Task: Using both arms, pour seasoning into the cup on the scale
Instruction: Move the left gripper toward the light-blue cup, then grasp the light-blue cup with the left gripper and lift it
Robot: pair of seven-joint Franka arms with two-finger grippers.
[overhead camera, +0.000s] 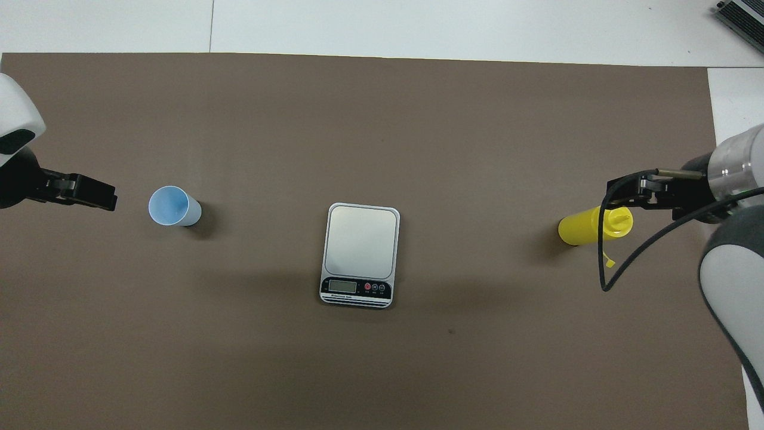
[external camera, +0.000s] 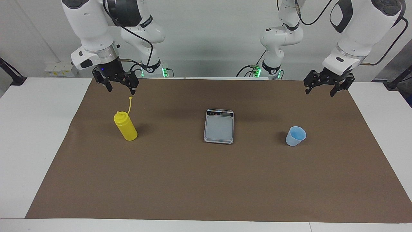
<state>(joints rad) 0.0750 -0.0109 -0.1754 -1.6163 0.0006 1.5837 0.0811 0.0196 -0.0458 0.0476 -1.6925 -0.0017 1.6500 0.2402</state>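
Observation:
The yellow seasoning bottle [external camera: 126, 126] stands upright on the brown mat toward the right arm's end, its cap strap sticking up; it also shows in the overhead view [overhead camera: 580, 230]. My right gripper [external camera: 121, 89] hangs open in the air above the bottle, not touching it, and shows in the overhead view [overhead camera: 624, 191]. The scale [external camera: 219, 127] lies bare at mid-table [overhead camera: 362, 242], display strip toward the robots. The light blue cup [external camera: 295, 136] stands upright and empty on the mat toward the left arm's end [overhead camera: 173, 206]. My left gripper [external camera: 319, 92] hangs open over the mat beside the cup [overhead camera: 102, 197].
The brown mat [external camera: 206, 180] covers most of the white table [external camera: 32, 129]. Black stands sit at the table's two corners nearest the robots [external camera: 13, 77]. A grey device [overhead camera: 743, 18] lies at a corner farthest from the robots.

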